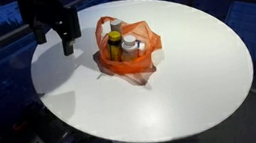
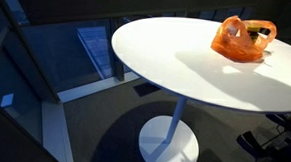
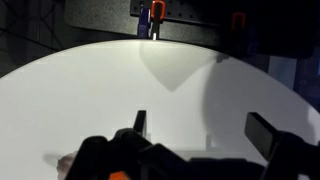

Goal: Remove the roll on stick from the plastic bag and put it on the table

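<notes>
While your jaws hang wide open and empty over the surface (image 1: 199, 72), the plastic bag (image 1: 130, 49) sits near them, apart.

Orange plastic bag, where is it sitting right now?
In an exterior view the plastic bag sits on the white table, toward its far side, with bottles standing inside; the open gripper hangs beside it, apart from it.

place: looks like an office or lab | cues: round white pedestal table (image 2: 187, 53), dark floor (image 2: 92, 138)
</notes>
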Tool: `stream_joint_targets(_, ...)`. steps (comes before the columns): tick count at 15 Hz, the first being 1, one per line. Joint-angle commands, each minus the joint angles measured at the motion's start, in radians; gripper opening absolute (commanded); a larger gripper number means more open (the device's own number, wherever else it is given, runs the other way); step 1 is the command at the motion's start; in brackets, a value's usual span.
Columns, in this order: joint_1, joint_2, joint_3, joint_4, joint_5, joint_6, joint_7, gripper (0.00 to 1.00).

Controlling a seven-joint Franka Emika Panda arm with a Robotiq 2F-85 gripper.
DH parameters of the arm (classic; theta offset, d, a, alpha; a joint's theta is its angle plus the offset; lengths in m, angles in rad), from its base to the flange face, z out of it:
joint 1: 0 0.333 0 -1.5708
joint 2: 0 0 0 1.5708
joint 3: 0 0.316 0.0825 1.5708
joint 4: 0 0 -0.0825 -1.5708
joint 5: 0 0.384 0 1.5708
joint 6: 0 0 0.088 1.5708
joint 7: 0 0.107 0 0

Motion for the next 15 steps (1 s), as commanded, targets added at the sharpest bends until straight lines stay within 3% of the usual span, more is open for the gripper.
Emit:
stream_joint_targets(1,-0.005,0.000,0.005,0.002,0.002,-0.002,-0.001,1.00)
stream_joint_targets(8,0.005,0.046,0.018,0.048,0.026,0.029,0.032,1.00)
stream_joint_targets(15,0.020,0.173,0.053,0.206,0.100,0.089,0.120,1.00)
